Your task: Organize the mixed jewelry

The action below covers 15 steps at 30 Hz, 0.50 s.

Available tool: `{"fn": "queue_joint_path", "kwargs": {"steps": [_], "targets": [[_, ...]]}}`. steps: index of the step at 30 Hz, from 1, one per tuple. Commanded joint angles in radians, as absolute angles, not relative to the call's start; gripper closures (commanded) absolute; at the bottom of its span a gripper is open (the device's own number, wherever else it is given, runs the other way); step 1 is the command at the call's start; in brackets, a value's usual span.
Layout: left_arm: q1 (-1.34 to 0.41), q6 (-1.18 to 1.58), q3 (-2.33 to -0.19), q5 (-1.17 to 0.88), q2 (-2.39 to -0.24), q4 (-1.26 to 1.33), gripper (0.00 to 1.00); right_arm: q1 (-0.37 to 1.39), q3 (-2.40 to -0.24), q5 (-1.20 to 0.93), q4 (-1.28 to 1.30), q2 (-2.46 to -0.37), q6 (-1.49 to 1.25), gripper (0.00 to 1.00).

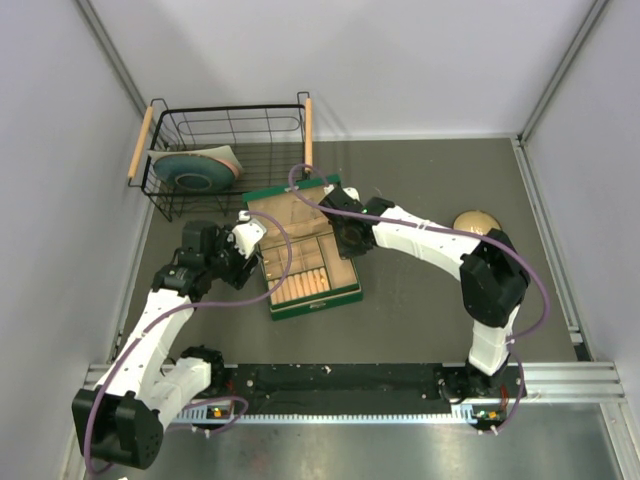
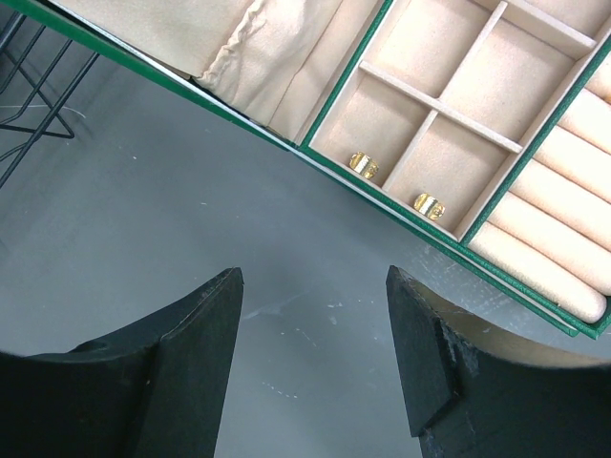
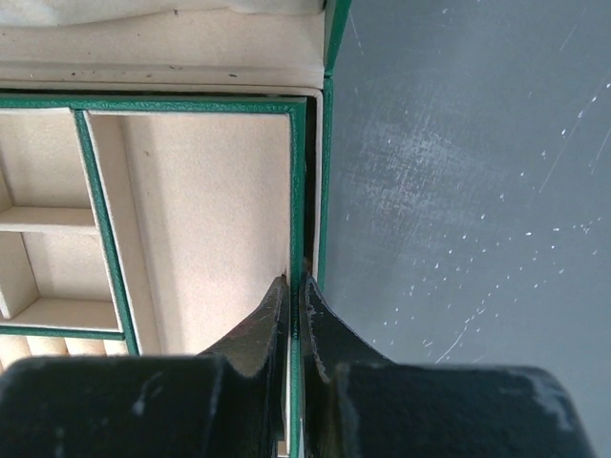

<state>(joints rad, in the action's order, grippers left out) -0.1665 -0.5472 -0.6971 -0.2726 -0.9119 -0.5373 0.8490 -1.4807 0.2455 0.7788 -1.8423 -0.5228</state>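
Observation:
The green box (image 1: 318,297) with beige compartments lies open mid-table. Two small gold rings lie in its small compartments, one each: one ring (image 2: 364,164) and another (image 2: 430,205) beside it. My left gripper (image 2: 313,277) is open and empty, low over the grey table just left of the box; it also shows in the top view (image 1: 245,245). My right gripper (image 3: 296,286) is shut on the box's thin green right wall (image 3: 298,191), one finger inside a large empty compartment, one outside; it shows in the top view (image 1: 348,240). The silver bracelet is out of view.
A black wire basket (image 1: 170,205) with wooden handles holds plates at the back left, close behind my left arm. A round tan bowl (image 1: 477,221) sits at the right, beside my right arm. The box's open lid (image 2: 239,38) leans toward the basket.

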Motion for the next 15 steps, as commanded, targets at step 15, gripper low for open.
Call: {"fn": "queue_joint_path", "kwargs": {"steps": [15], "targets": [[-0.161, -0.551, -0.693, -0.294, -0.904, -0.503, 0.33, 0.884, -1.422, 0.296, 0.700, -1.776, -0.572, 1.00]]}}
